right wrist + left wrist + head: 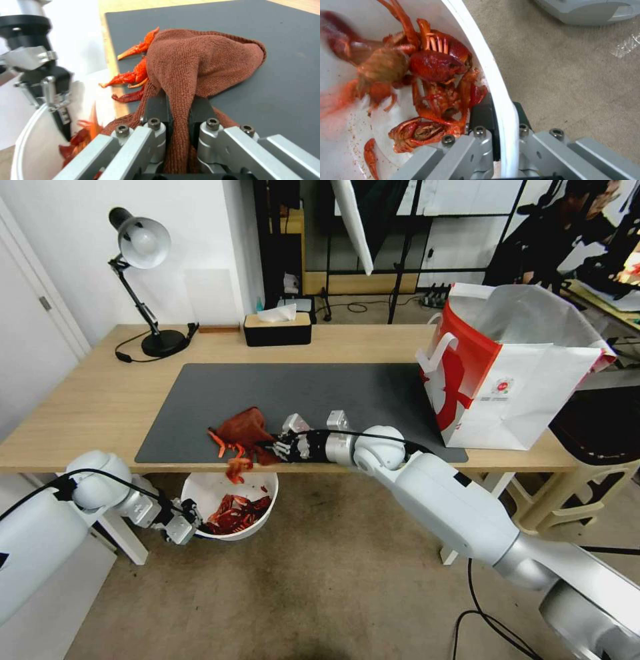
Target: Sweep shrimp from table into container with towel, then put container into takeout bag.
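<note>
On the table (100, 400), my right gripper (277, 447) is shut on the rust-brown towel (243, 429), which is bunched up near the front edge of the dark mat (347, 393). A few red shrimp (223, 447) lie at that edge against the towel (200, 62), and one shrimp (238, 468) is dropping off it. Below the table edge, my left gripper (183, 528) is shut on the rim of the white container (260, 500). Several shrimp (433, 65) lie inside the container (493, 75). The takeout bag (520, 380) stands open at the table's right end.
A black tissue box (277, 328) and a desk lamp (143, 280) stand at the back of the table. A white table leg (127, 540) is close beside my left arm. A beige stool (593, 440) sits right of the table. A bare floor lies below.
</note>
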{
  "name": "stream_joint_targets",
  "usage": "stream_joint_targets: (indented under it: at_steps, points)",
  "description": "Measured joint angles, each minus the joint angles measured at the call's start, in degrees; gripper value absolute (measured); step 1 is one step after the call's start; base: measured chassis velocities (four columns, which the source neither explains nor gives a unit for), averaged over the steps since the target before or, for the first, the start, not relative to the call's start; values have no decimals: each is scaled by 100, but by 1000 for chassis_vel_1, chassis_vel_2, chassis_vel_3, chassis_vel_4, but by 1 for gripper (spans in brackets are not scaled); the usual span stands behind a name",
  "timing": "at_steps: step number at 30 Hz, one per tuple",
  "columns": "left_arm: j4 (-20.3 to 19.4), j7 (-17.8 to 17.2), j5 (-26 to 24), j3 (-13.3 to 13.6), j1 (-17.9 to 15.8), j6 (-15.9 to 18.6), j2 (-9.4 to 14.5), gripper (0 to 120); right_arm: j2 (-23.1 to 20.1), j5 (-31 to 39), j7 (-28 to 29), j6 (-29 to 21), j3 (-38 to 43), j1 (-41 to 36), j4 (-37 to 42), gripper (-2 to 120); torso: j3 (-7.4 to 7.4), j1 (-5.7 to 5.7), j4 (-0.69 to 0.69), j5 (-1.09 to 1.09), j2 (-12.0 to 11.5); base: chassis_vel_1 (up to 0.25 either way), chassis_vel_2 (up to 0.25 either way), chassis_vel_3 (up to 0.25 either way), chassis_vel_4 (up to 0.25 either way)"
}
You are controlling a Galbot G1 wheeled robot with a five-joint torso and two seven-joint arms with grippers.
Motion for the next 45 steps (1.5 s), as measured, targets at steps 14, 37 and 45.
stream_joint_targets:
  at_steps: [14,37,45]
  points:
    - [42,-32,-31,21,-58,7,31,0,-360,-173,-408,76,67,-470,620,5,1,0,1,0,0,0,0,0,0]
    - [73,-61,-45,50,-101,8,32,0,-618,-253,-847,49,209,-767,1204,5,1,0,1,-1,0,0,0,0,0]
    - [69,-62,-45,2,-50,6,61,0,-672,-83,-844,49,614,-844,1444,5,1,0,0,-1,0,0,0,0,0]
